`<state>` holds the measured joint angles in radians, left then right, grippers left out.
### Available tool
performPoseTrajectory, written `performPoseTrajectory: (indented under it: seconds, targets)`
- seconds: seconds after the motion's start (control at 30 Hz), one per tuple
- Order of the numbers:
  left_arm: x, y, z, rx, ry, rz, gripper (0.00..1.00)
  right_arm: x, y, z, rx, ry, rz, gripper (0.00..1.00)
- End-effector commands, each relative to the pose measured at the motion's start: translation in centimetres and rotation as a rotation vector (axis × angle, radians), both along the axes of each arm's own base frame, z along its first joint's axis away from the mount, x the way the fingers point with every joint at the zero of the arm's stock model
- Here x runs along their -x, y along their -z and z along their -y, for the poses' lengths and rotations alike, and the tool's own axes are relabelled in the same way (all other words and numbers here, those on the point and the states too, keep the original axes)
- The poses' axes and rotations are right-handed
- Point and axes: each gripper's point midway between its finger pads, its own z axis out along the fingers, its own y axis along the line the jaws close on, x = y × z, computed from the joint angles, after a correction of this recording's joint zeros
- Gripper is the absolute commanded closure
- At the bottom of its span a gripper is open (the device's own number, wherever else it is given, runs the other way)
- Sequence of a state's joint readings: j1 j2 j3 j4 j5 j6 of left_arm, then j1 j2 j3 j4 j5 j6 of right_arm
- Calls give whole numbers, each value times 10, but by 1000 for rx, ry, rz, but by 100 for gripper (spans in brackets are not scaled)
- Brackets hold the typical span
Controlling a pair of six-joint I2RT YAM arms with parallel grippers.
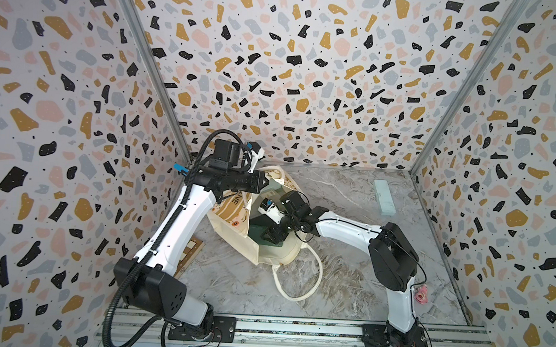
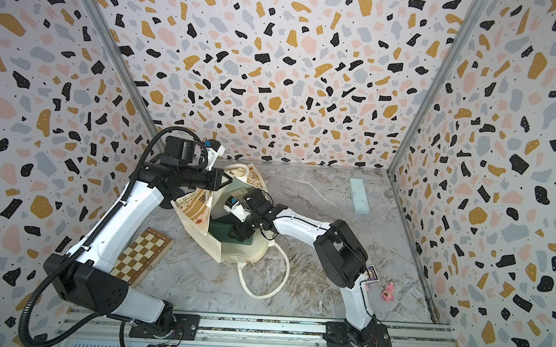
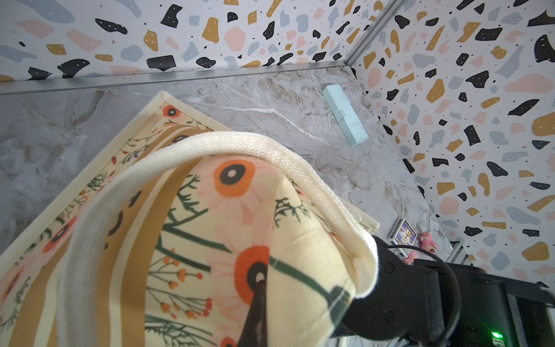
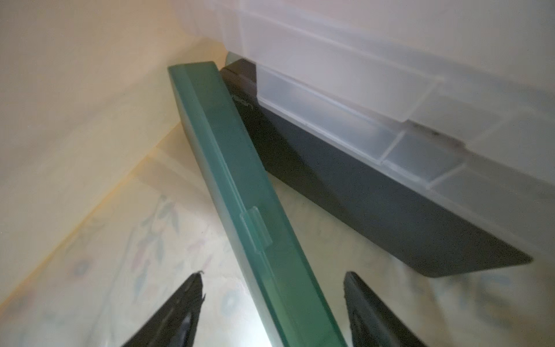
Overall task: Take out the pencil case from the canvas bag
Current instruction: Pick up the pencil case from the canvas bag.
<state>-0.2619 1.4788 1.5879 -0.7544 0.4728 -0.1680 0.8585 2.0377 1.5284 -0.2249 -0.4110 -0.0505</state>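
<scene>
The cream canvas bag [image 1: 267,251] [image 2: 237,249] lies on its side on the marble table with its mouth held open. My left gripper [image 1: 267,181] [image 2: 227,180] is shut on the floral fabric at the bag's upper rim [image 3: 240,210], and one thick handle [image 3: 240,144] arches over it. My right gripper [image 1: 272,235] [image 2: 238,233] reaches inside the bag. There a long translucent green pencil case [image 4: 240,195] runs between its open jaws [image 4: 273,275], with both fingers clear of it.
Inside the bag, a dark grey flat case [image 4: 390,210] and a clear plastic box [image 4: 345,75] lie beside the pencil case. On the table are a pale mint box [image 1: 384,197], a chessboard [image 2: 141,255], a card box [image 2: 372,274], a pink toy [image 2: 388,291] and the loose handle loop [image 1: 299,281].
</scene>
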Motion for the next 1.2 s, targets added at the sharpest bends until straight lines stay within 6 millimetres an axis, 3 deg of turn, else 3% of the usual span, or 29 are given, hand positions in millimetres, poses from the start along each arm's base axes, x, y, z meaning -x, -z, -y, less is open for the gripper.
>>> performPoseTrajectory:
  seconds: [0.0, 0.33, 0.7, 0.93, 1.17]
  targets:
    - [6, -37, 15, 84, 81, 105, 100, 5, 9, 7, 47, -47, -38, 30]
    - [3, -35, 11, 78, 62, 98, 100, 22, 3, 17, 46, -93, -60, 43]
    - [2, -34, 9, 75, 56, 98, 100, 43, -9, 44, 34, -66, -57, 45]
    - [1, -32, 10, 77, 60, 92, 100, 55, 1, 52, 42, -72, -94, 51]
    - [1, -32, 10, 79, 62, 92, 100, 56, 9, 58, 71, -62, -98, 49]
